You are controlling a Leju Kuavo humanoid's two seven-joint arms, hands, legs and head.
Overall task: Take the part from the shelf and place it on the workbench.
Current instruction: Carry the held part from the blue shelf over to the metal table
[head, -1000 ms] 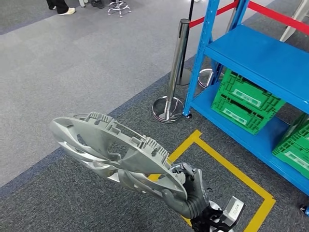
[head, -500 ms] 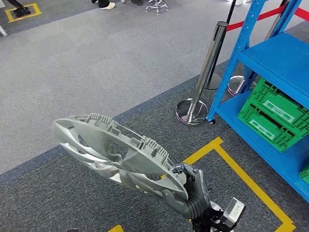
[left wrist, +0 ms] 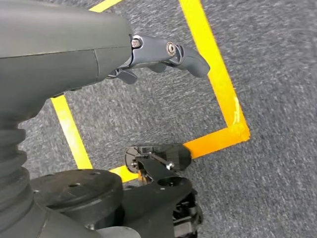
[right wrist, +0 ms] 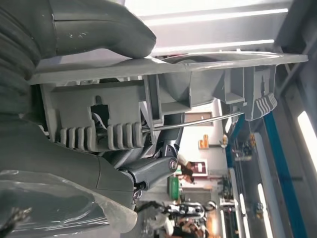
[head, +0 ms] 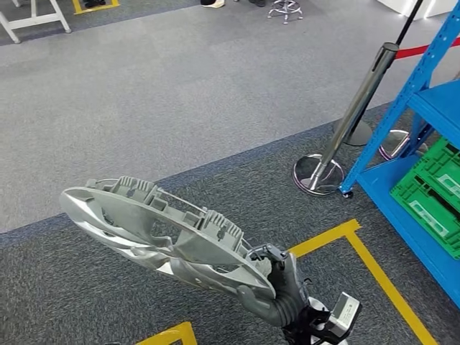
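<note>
The part [head: 162,233] is a round silver plastic wheel cover with ribs and openings. My right hand [head: 277,287] grips it by its near end low in the head view. It juts out to the left above the grey carpet. The right wrist view has the part [right wrist: 168,89] close up, clamped between the thumb [right wrist: 101,25] and the darker fingers [right wrist: 149,171]. In the left wrist view my left hand [left wrist: 164,52] hangs over the floor, fingers apart and nothing in it.
The blue shelf [head: 428,108] with green crates [head: 434,194] stands at the right edge. A chrome stanchion [head: 352,115] with a red rope stands beside it. Yellow floor tape [head: 347,233] marks a square below. White table legs [head: 32,18] show far left.
The whole view has swung left, so the shelf and stanchion have slid to the right. The part stays in my right hand, a little lower in the picture.
</note>
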